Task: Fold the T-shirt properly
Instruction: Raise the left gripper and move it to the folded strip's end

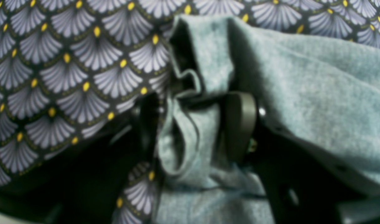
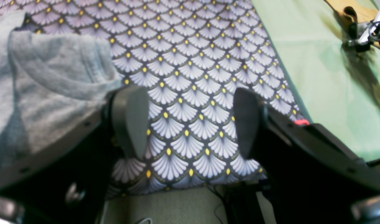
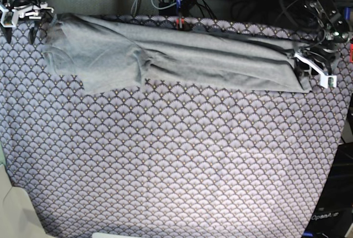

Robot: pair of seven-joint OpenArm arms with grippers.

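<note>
While a purple-grey scallop-patterned cloth (image 3: 176, 161) covers nearly the whole table in the base view, the grey T-shirt (image 3: 165, 56) lies stretched in a long, loosely folded band along the cloth's far edge, running from the far corner on that view's left to the far corner on its right. Its wider end, with a sleeve spread out, sits on the view's left, and the fabric narrows toward the view's right, where it bunches at the left gripper (image 3: 304, 61). In the left wrist view, the left gripper (image 1: 205, 130) has a rumpled fold of the T-shirt (image 1: 302, 93) between its jaws, one dark pad (image 1: 239, 124) pressed against the gathered cloth while the other is hidden in blurred shadow; the jaws stand fairly wide and are not yet closed on the bunched fabric. More of the shirt lies beneath the gripper on that view's right side. The right gripper (image 2: 190, 124) hangs over the patterned cloth (image 2: 190, 62) with its two dark pads well apart and nothing between them, only the scallop print showing through the gap. A sleeve edge of the T-shirt (image 2: 46, 81) lies just beside that gripper's pad on the view's left. In the base view, the right gripper (image 3: 22, 15) appears at the far corner, beside the shirt's wide end.
</note>
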